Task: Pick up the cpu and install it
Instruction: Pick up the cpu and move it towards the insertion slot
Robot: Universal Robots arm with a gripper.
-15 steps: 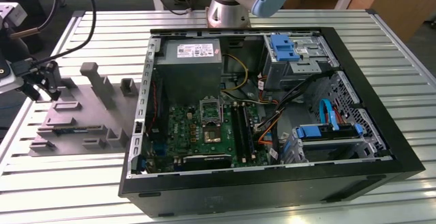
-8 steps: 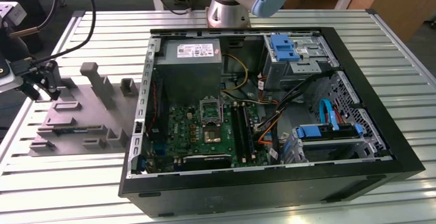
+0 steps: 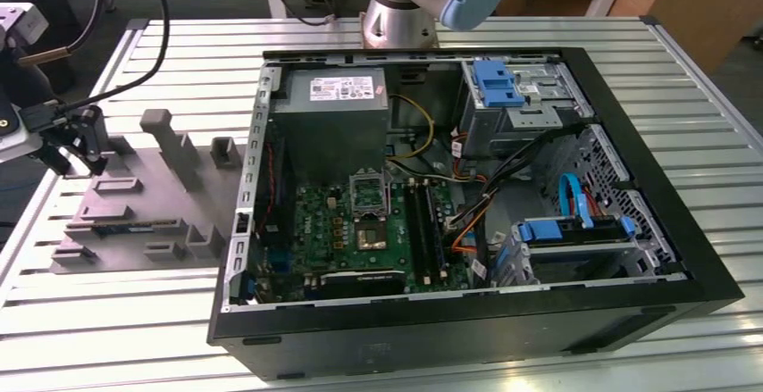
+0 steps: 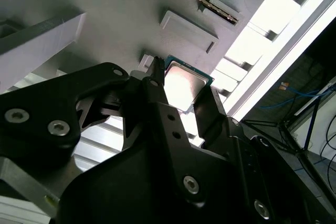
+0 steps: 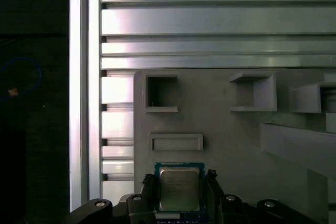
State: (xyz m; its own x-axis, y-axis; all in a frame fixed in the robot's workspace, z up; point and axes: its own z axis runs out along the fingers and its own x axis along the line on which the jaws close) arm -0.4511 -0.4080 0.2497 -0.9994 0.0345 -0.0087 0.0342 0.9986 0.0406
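The cpu, a small square chip with a silvery top and thin green rim, sits between my two black fingers in both wrist views. My gripper is shut on it, one finger against each side edge. In the exterior view my gripper hangs at the far left over the grey parts fixture, well away from the open PC case. The metal-framed socket lies on the green motherboard inside the case, with its centre dark.
The grey fixture has several raised pockets and upright blocks around my gripper. A grey power supply, blue drive brackets and loose cables crowd the case. The slatted metal table ends close to the fixture's outer side.
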